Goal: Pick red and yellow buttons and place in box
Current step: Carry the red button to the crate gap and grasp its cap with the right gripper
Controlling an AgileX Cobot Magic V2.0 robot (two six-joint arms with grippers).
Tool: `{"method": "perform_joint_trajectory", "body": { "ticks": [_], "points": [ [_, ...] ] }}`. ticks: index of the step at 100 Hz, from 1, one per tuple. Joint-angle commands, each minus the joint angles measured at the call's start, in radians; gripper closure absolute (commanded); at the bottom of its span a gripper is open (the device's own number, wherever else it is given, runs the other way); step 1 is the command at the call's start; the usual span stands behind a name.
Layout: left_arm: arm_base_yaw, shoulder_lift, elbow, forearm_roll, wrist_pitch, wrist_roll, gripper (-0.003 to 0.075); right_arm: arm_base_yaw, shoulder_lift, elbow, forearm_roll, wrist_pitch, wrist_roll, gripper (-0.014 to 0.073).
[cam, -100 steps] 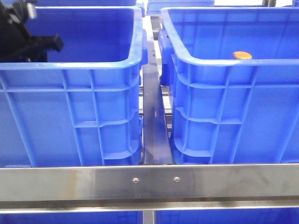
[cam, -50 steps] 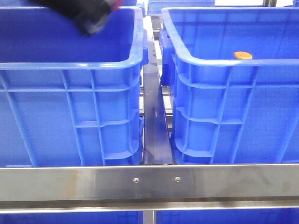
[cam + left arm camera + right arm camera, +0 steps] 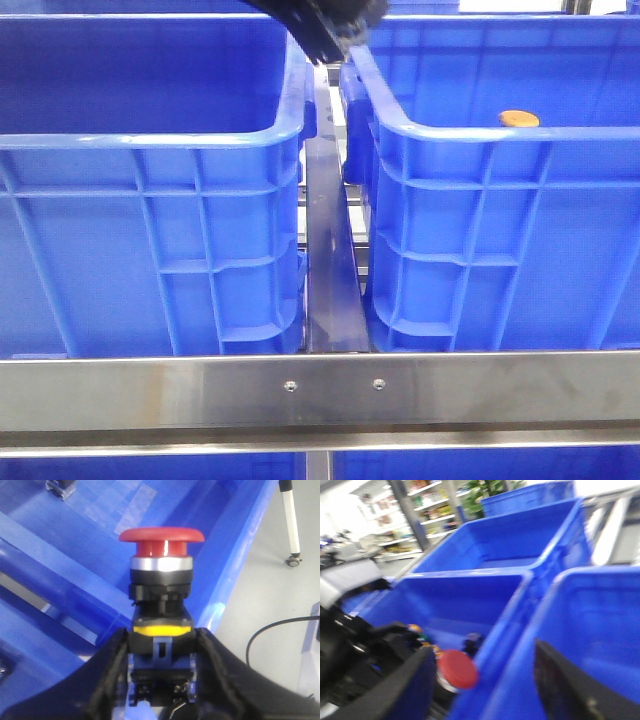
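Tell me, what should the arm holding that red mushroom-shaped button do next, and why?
Probably hold it there over the gap so the right claw can come and take it. The left claw is shut on the red button, and in the front view it hangs over the gap between the two crates, at the right crate's rim. An orange-yellow button already lies inside that crate.

- A dark, blurred arm end point(image 3: 325, 25) sits at the top edge, above the gap between two blue crates; its jaws cannot be made out.
- Below and left of it stands the left crate point(image 3: 150, 240).
- Below and right stands the right crate point(image 3: 500, 230), an orange-yellow button point(image 3: 518, 118) showing just above its near rim.
- A steel rail point(image 3: 320, 390) crosses far below.
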Motion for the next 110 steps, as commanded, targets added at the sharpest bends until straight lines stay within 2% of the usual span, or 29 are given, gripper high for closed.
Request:
{"method": "perform_joint_trajectory", "body": {
  "ticks": [1, 9, 18, 48, 76, 93, 110],
  "points": [
    [-0.008, -0.027, -0.031, -0.062, -0.036, 0.000, 0.0615, 0.003, 0.055, -0.077, -0.010, 0.145, 0.133, 0.0032],
    [-0.008, -0.025, -0.031, -0.066, -0.036, 0.000, 0.0615, 0.003, 0.114, -0.118, -0.040, 0.246, 0.236, 0.0032],
    [-0.008, -0.025, -0.031, -0.069, -0.036, 0.000, 0.0615, 0.003, 0.177, -0.151, -0.040, 0.289, 0.305, 0.0032],
    [-0.008, -0.025, -0.031, -0.069, -0.034, 0.000, 0.0615, 0.003, 0.350, -0.171, -0.031, 0.382, 0.432, 0.0032],
    [-0.008, -0.025, -0.031, -0.069, -0.034, 0.000, 0.0615, 0.026, 0.427, -0.171, -0.018, 0.457, 0.445, 0.0032],
    [-0.008, -0.025, -0.031, -0.069, -0.034, 0.000, 0.0615, 0.079, 0.429, -0.171, 0.029, 0.391, 0.438, 0.0032],
    [-0.008, -0.025, -0.031, -0.069, -0.033, 0.000, 0.0615, 0.083, 0.429, -0.171, 0.056, 0.361, 0.429, 0.0032]
  ]
}}
